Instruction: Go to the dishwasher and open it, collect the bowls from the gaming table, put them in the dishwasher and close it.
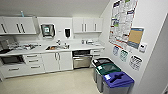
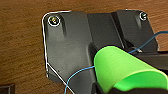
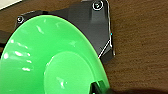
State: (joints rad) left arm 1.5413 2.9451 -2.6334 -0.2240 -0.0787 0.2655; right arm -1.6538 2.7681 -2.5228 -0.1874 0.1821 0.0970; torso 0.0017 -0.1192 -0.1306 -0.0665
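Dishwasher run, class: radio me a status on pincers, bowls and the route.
Green bowl at left pincer; green bowl at right pincer, grip unclear. Dishwasher ahead, top ajar. Bins along right wall, beside the route.

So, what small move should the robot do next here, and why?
Probably drive forward toward the dishwasher. It sits across the floor, under the counter, with its door apparently ajar at the top. A green bowl shows large at the left wrist and another green bowl at the right, so the bowls seem collected and only the approach remains.
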